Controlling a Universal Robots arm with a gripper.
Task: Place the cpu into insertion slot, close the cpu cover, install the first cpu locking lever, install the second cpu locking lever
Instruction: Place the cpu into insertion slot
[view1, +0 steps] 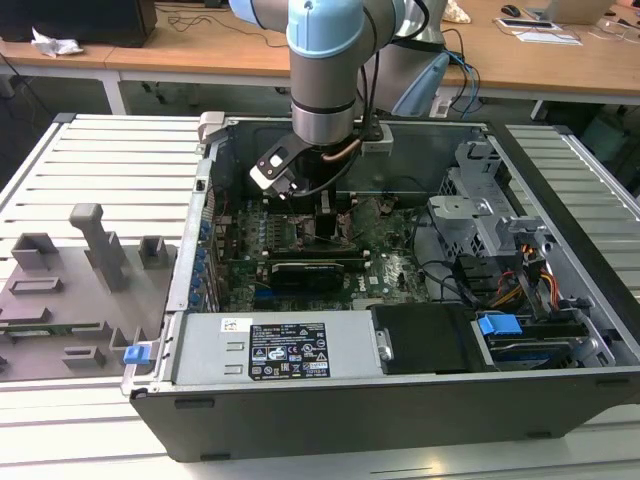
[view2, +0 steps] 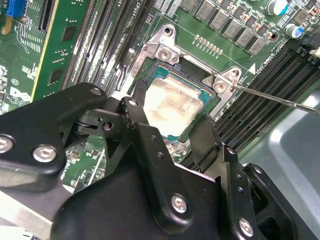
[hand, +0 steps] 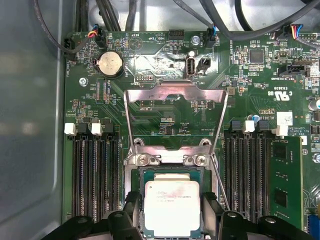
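The cpu (hand: 172, 204), a flat square chip with a dull silver top, lies level in the insertion slot (hand: 171, 173), a dark socket on the green board. My gripper (hand: 172, 212) straddles the cpu, its black fingers (hand: 133, 212) open beside two opposite edges. In the second wrist view the cpu (view2: 172, 107) sits between the same fingers (view2: 137, 117), inside the insertion slot (view2: 187, 65). The cpu cover (hand: 175, 94), a thin silvery frame, stands swung open behind the slot. A thin wire lever (hand: 220, 187) is raised beside the socket. In the exterior view the gripper (view1: 325, 215) reaches down into the computer case.
Long black memory slots (hand: 95, 175) flank the socket on both sides (hand: 252, 170). A coin battery (hand: 109, 64) and cables lie beyond the cover. A black card (view1: 310, 270), power supply (view1: 290, 350) and drive cage (view1: 480, 210) crowd the case. A grey fixture tray (view1: 80, 290) sits at the exterior view's left.
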